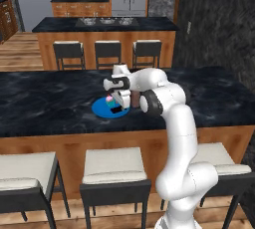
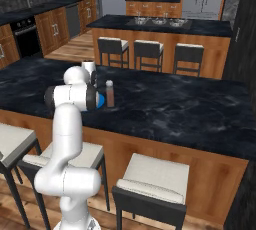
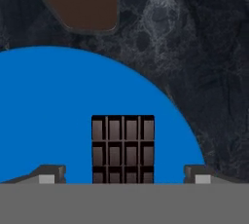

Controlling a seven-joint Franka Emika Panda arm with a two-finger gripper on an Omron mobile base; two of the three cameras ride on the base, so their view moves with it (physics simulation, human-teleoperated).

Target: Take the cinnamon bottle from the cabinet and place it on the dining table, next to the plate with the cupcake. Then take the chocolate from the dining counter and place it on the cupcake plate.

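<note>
I see the chocolate (image 3: 123, 149), a dark brown bar scored into small squares, lying flat on the blue cupcake plate (image 3: 53, 116), toward that plate's 2 o'clock edge in my hand view. In the left base view the bar (image 1: 116, 109) shows as a small dark slab at the plate's (image 1: 102, 109) 4 o'clock side, with the pink-topped cupcake (image 1: 108, 98) at about 11 o'clock from it. The cinnamon bottle (image 2: 109, 94), brown with a pale cap, stands upright on the dark table (image 2: 165, 106), just beside the plate at its 3 o'clock in the right base view.
</note>
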